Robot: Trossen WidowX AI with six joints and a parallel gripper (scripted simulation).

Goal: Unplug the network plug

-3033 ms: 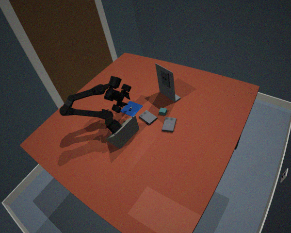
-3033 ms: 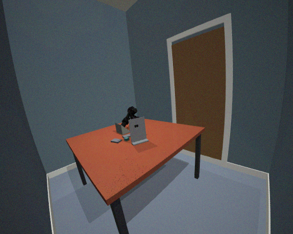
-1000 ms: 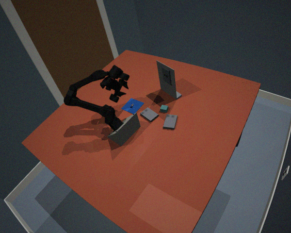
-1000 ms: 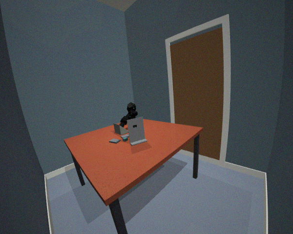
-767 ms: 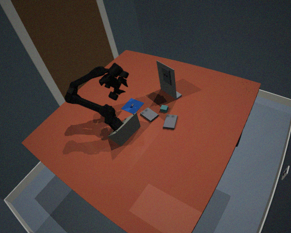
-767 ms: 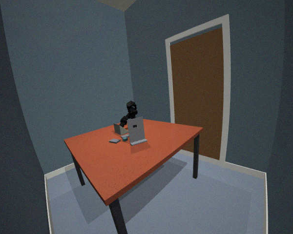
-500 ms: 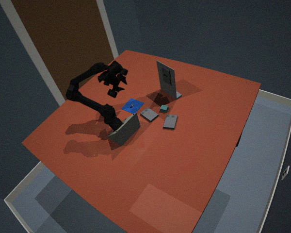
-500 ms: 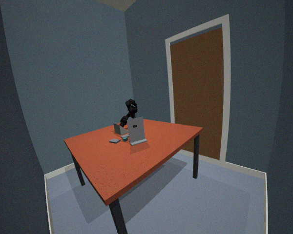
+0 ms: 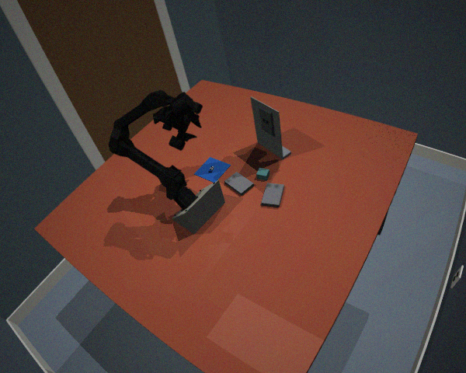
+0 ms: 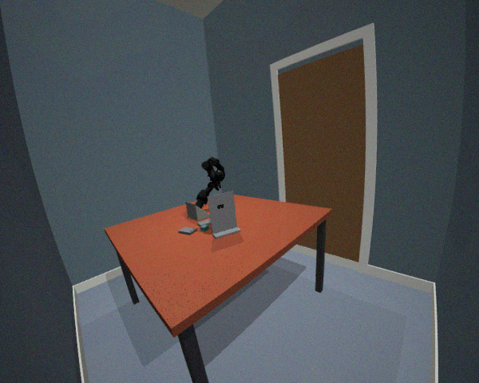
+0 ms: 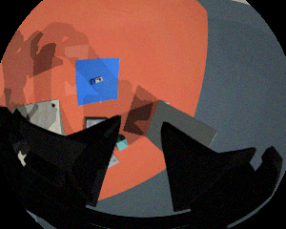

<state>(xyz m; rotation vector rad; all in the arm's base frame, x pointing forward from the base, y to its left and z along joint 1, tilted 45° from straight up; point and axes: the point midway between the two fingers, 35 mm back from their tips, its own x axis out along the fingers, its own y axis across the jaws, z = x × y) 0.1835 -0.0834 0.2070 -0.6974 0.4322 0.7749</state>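
The network plug [image 9: 211,169] [image 11: 92,82], small, with a blue end and a pale end, lies on the blue marked square [image 9: 221,165] [image 11: 105,93], inside its edges. The upright grey panel [image 9: 271,140] [image 10: 225,220] [image 11: 183,125] stands beyond the square; its dark socket box [image 9: 266,121] shows in the top view, with no plug visible in it. My gripper [image 9: 198,131] [image 11: 141,124] is open, with nothing between its fingers. It hangs high above the table, clear of the plug, square and panel. The exterior view does not show the square or plug.
A leaning grey board [image 9: 205,208] [image 10: 195,212] [image 11: 44,115] stands by the arm's base. Two flat grey plates, one nearer the square [image 9: 238,183] and one farther off [image 9: 272,195] [image 10: 187,230], lie near a small teal block [image 9: 262,173] [image 10: 204,227] [image 11: 122,142].
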